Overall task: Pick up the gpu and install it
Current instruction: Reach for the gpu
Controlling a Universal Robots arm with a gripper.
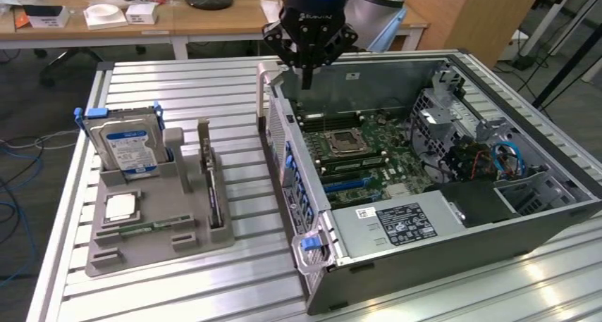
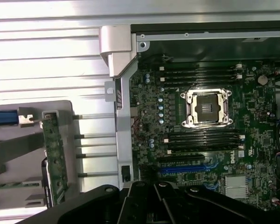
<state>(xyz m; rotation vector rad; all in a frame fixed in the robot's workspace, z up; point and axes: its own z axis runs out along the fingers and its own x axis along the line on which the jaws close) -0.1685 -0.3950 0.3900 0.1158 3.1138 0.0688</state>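
Evidently slotted on edge for easy grasping, the thin brownish-green gpu card (image 1: 209, 188) stands along the grey plastic holder's (image 1: 151, 248) edge nearest the open computer case (image 1: 452, 216). The black gripper (image 1: 306, 79) hangs clenched and empty above that case's corner.

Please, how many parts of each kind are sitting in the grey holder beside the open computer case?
Hard drive: 1
gpu: 1
Memory stick: 1
Pale square chip: 1
Total: 4, all in the grey holder
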